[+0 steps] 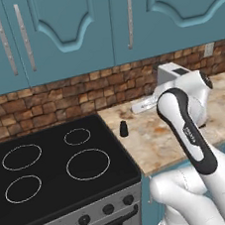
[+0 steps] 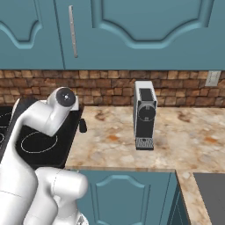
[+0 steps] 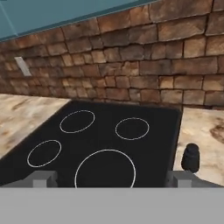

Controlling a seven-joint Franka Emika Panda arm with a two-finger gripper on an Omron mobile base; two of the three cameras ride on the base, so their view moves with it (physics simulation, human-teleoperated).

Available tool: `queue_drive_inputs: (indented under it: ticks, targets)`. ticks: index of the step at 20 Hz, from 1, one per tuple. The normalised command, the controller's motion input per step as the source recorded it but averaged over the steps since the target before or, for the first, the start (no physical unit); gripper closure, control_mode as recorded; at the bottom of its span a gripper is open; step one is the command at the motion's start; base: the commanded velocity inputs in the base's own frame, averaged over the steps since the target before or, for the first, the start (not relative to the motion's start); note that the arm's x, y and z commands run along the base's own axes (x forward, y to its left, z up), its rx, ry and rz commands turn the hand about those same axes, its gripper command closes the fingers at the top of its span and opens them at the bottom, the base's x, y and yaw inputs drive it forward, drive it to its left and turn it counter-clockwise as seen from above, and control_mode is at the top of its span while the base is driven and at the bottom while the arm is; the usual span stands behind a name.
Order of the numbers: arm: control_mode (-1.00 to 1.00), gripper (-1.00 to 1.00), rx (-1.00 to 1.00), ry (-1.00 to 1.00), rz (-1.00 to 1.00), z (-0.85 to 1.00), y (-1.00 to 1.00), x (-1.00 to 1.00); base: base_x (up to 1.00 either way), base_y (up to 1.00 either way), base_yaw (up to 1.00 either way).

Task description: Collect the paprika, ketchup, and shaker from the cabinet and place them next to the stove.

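The small black shaker [image 1: 123, 128] stands upright on the marble counter just right of the stove [image 1: 51, 164], a black glass cooktop with white ring burners. The right base view has the shaker [image 2: 82, 126] beside my arm, and the hand view puts the shaker [image 3: 190, 158] at the lower right, past the stove's [image 3: 100, 135] edge. My gripper [image 3: 110, 179] is open and empty, its fingertips [image 3: 42, 178] wide apart, facing the cooktop and brick wall. The teal cabinet [image 1: 64, 25] above has its doors shut. Paprika and ketchup are out of view.
A coffee machine [image 2: 144, 115] stands on the marble counter [image 2: 110, 145] right of the shaker, near the brick wall. A wall outlet [image 2: 212, 78] is at the far right. Dark knobs [image 1: 84, 220] line the stove's steel front.
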Motion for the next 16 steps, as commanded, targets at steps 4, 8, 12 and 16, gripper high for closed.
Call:
queue_drive_inputs:
  ticks: [4, 8, 12, 16]
  targets:
    - [-1.00, -1.00, 0.00, 0.09, -0.26, 0.24, -0.01, -0.75, 0.00, 0.00, 0.00]
    - [-1.00, -1.00, -0.04, 0.00, -0.19, 0.34, -0.21, -0.77, 0.00, 0.00, 0.00]
    - [-1.00, -1.00, -0.08, 0.00, -0.17, 0.40, -0.32, -0.79, 0.00, 0.00, 0.00]
    - [-1.00, -1.00, -0.10, 0.00, -0.16, 0.39, -0.35, -0.76, 0.00, 0.00, 0.00]
